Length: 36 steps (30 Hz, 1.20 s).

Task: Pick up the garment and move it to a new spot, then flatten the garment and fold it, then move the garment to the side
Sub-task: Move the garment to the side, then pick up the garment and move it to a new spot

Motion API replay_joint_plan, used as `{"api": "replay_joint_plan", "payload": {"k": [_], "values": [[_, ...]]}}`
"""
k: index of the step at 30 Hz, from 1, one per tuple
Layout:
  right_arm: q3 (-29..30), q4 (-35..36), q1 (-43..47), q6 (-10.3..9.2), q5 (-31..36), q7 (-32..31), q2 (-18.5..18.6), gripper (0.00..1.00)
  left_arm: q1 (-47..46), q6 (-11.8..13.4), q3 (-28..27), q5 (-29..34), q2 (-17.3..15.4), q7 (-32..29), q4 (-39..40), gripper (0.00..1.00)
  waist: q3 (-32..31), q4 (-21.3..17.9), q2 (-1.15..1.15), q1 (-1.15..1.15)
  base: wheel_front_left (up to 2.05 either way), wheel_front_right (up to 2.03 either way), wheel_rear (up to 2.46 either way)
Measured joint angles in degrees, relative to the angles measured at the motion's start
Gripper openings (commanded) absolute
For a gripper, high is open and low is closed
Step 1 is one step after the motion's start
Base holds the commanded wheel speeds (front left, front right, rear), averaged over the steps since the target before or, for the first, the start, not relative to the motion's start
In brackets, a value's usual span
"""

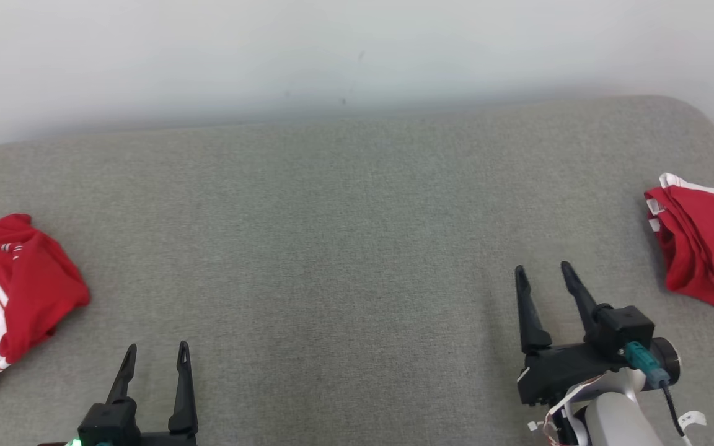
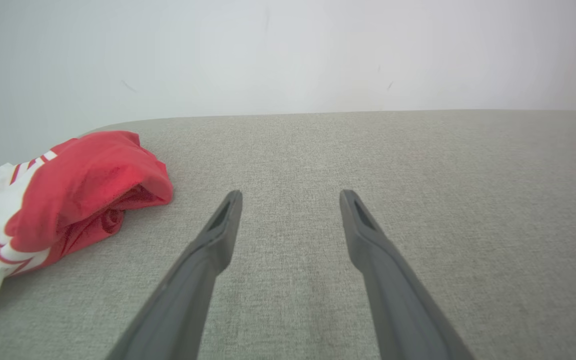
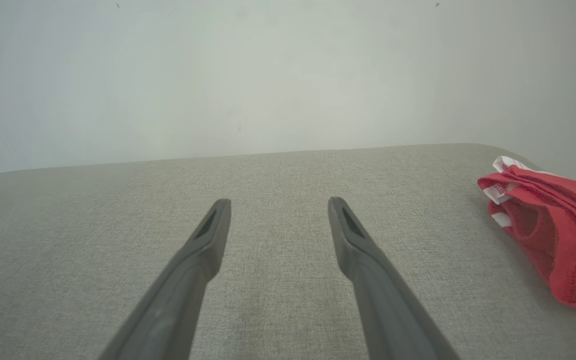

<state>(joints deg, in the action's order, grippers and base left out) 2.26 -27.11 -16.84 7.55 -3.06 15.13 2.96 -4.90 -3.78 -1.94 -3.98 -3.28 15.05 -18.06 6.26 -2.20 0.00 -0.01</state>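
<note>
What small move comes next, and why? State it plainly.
Probably swing the left gripper left toward the crumpled red-and-white garment: it lies bunched nearest that open, empty gripper, while the red garment at right already looks folded.

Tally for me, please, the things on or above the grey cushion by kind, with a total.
Red-and-white garments: 2 (left garment, right garment)
End effectors, both open: 2 (left end effector, right end effector)
Total: 4

I list, on the cushion [image 1: 332, 235]: crumpled garment [image 1: 16, 291] at its left edge; folded garment [image 1: 707, 248] at its right edge; left gripper [image 1: 157, 345] over its near-left part; right gripper [image 1: 542, 266] over its near-right part. Wall [image 1: 332, 49] behind the cushion.
</note>
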Motion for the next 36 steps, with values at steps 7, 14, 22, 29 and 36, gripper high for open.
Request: {"api": "replay_joint_plan", "payload": {"k": [7, 14, 22, 29, 36], "values": [[-2.5, 0.0, 0.2, 0.00, -0.1, 0.0, 0.0, 1.00, 0.0, -0.3, -0.4, 0.0, 0.1, 0.0, -0.1, 1.00, -1.2, 1.5, 0.00, 0.00, 0.00, 0.00, 0.00], [-2.8, -0.2, 0.6, 0.00, -1.1, 0.0, 0.0, 1.00, 1.1, -0.3, -0.9, 0.1, 0.2, 0.0, -0.4, 1.00, -2.4, 2.2, 0.00, 0.00, 0.00, 0.00, 0.00], [-2.4, -0.9, 1.6, 0.00, -1.4, 0.0, 0.0, 1.00, 1.5, -0.2, -1.6, 0.1, 0.3, 0.0, -0.2, 1.00, -2.8, 1.9, 0.00, 0.00, 0.00, 0.00, 0.00], [-2.5, -1.1, 1.9, 0.00, -1.3, 0.0, 0.0, 1.00, 1.4, 0.8, -1.7, -1.5, 0.4, 0.0, -0.2, 1.00, -2.4, 3.4, 0.00, 0.01, 0.00, 0.00, 0.00], [-3.4, -1.2, 1.8, 0.00, -1.0, 0.0, 0.0, 1.00, 1.4, 1.5, -3.8, -1.8, 0.3, 0.0, -0.1, 1.00, -1.9, 7.9, 0.01, 0.01, 0.00, 0.00, 0.00]]}}
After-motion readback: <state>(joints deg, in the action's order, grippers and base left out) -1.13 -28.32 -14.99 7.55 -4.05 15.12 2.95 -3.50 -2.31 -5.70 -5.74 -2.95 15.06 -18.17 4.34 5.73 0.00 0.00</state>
